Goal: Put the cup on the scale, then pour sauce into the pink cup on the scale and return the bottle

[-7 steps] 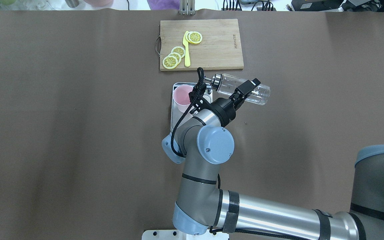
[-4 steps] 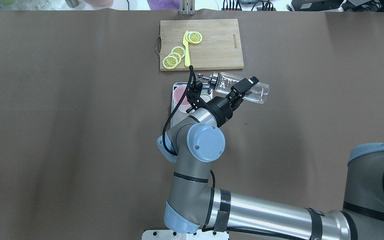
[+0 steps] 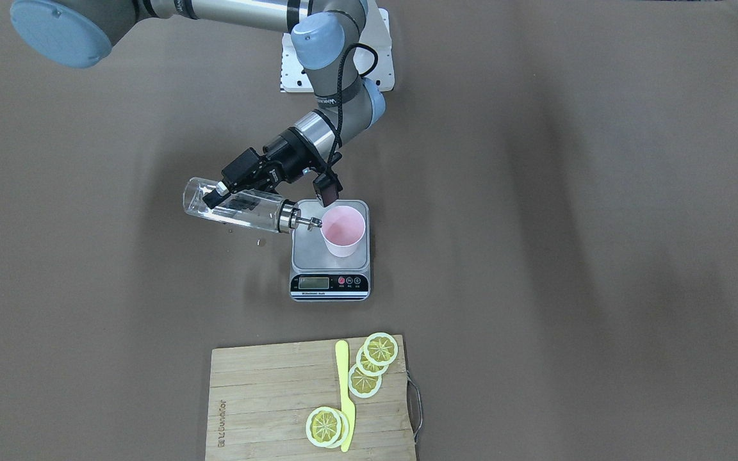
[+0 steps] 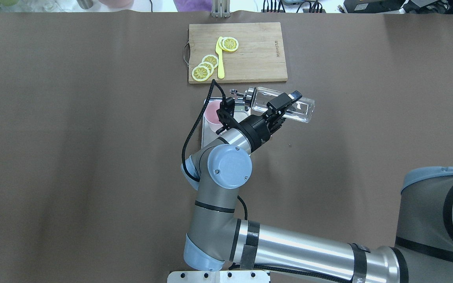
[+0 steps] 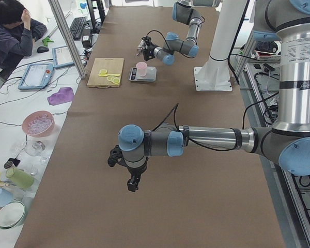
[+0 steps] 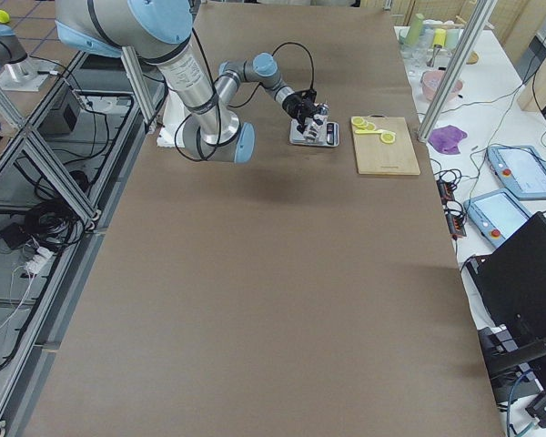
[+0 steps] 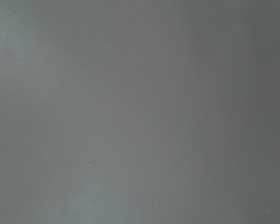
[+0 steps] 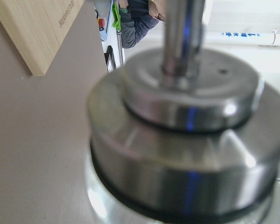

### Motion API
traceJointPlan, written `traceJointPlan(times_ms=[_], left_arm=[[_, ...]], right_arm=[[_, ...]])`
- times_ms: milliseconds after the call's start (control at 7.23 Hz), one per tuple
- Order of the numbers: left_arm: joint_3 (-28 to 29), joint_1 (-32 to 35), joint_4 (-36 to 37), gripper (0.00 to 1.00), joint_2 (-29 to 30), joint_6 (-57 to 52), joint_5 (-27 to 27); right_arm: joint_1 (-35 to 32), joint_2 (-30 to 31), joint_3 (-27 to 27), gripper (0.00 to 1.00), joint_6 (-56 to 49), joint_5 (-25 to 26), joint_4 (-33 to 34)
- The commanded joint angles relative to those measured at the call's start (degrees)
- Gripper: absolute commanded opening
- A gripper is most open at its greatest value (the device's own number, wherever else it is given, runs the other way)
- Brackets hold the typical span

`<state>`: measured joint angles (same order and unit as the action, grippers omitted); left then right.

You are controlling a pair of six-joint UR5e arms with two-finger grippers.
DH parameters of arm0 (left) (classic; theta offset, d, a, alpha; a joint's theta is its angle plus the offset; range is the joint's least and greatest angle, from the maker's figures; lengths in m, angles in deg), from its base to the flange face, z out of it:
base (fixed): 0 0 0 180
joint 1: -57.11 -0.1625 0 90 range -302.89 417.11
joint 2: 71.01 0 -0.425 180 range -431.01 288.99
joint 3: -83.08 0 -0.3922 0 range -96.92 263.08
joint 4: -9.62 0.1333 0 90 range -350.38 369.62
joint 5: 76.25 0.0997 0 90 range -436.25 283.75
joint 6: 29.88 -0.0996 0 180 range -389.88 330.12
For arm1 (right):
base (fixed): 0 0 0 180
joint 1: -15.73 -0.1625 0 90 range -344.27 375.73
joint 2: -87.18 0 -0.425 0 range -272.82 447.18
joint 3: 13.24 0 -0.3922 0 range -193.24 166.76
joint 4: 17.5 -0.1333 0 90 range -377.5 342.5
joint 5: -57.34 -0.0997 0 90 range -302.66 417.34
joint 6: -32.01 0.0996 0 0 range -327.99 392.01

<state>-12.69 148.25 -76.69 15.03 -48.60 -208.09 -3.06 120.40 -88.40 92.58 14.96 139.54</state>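
Observation:
The pink cup (image 3: 343, 232) (image 4: 213, 114) stands upright on the steel platform of the scale (image 3: 308, 255), toward its right side in the front-facing view. My right gripper (image 3: 233, 197) (image 4: 284, 105) is shut on the clear glass bottle (image 3: 260, 215) (image 4: 264, 100). It holds the bottle nearly level, and the silver spout (image 3: 313, 223) reaches the cup's rim. The cap (image 8: 186, 140) fills the right wrist view. I cannot make out the sauce or any stream. My left gripper (image 5: 131, 182) hangs over bare table far from the scale, and I cannot tell whether it is open or shut.
A wooden cutting board (image 4: 258, 59) lies just beyond the scale, carrying lemon slices (image 4: 202, 72) and a yellow knife (image 4: 220, 59). A person (image 5: 10, 31) sits at a side desk. Bowls and cups (image 5: 37, 124) stand off the table's end.
My right arm has swung left, carrying the bottle left so that its spout comes closer over the cup. The cup and scale have stayed put.

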Motion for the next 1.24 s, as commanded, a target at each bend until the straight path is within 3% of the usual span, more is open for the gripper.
traceJointPlan(times_ms=[0, 1107], left_arm=[[0.2, 0.0, 0.0, 0.98, 0.0, 0.0, 0.0], [0.2, 0.0, 0.0, 0.98, -0.1, 0.0, 0.0]], right_arm=[[0.1, -0.9, 1.1, 0.0, 0.6, -0.2, 0.3], [1.6, -2.6, 1.1, 0.0, 3.3, -0.6, 8.7]])
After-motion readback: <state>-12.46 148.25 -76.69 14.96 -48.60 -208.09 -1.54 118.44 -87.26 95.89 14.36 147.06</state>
